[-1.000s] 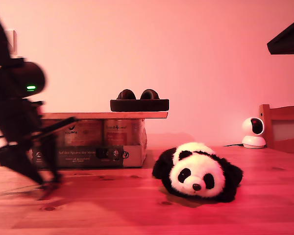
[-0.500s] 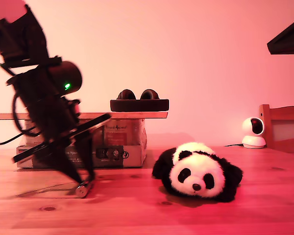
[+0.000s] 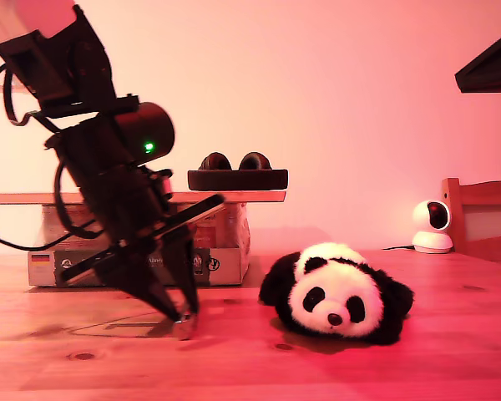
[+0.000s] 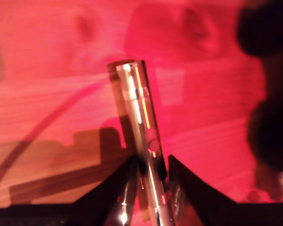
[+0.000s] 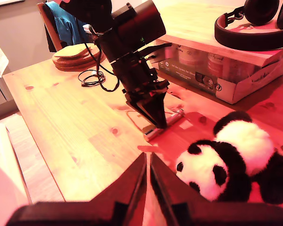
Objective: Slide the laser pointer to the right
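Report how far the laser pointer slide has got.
Done: my first gripper has closed on the laser pointer, low on the wooden table. In hand: the slide toward the plush panda on the exterior view's right, with a gap between them. Left: finishing the slide and letting go. My second gripper hangs shut and empty.

On the table (image 3: 451, 359), my first gripper (image 3: 184, 322) stands over the laser pointer (image 4: 140, 136), at the exterior view's left of the panda (image 3: 338, 292); headphones (image 3: 238, 174) sit on the box (image 3: 225, 251) behind.
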### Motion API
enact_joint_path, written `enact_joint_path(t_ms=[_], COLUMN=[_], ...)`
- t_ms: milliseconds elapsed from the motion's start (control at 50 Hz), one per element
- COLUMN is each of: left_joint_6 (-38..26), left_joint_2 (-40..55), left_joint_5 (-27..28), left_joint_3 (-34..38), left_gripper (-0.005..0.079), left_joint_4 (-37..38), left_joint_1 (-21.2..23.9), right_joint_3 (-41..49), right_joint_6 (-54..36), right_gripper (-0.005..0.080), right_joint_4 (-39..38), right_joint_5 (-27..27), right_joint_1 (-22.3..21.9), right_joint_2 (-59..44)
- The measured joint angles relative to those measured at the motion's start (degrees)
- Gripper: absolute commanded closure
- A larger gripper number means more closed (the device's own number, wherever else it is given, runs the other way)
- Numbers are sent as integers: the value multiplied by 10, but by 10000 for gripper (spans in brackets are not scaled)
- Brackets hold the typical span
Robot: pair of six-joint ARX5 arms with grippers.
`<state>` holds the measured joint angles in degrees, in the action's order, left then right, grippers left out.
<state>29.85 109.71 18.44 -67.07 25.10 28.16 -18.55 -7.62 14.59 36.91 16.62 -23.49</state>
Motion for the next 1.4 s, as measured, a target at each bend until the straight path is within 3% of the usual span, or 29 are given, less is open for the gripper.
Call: enact_joint_path(t_ms=[660, 1080, 1300, 1400], left_joint_6=[12, -31, -76, -98], left_joint_2=[0, 0, 0, -1], left_joint_5=[32, 30, -3, -35], left_joint_3=[0, -68, -70, -70], left_gripper=[567, 568, 730, 766], left_joint_4=[-39, 58, 107, 110], left_joint_1=[26, 12, 9, 5], right_joint_3=[0, 0, 0, 0], right_joint_6=[0, 0, 0, 0], right_gripper=[764, 764, 764, 764], right_joint_4=[0, 0, 0, 0], right_joint_5=[0, 0, 0, 0], right_joint_1=[0, 0, 0, 0], right_joint_2=[0, 0, 0, 0])
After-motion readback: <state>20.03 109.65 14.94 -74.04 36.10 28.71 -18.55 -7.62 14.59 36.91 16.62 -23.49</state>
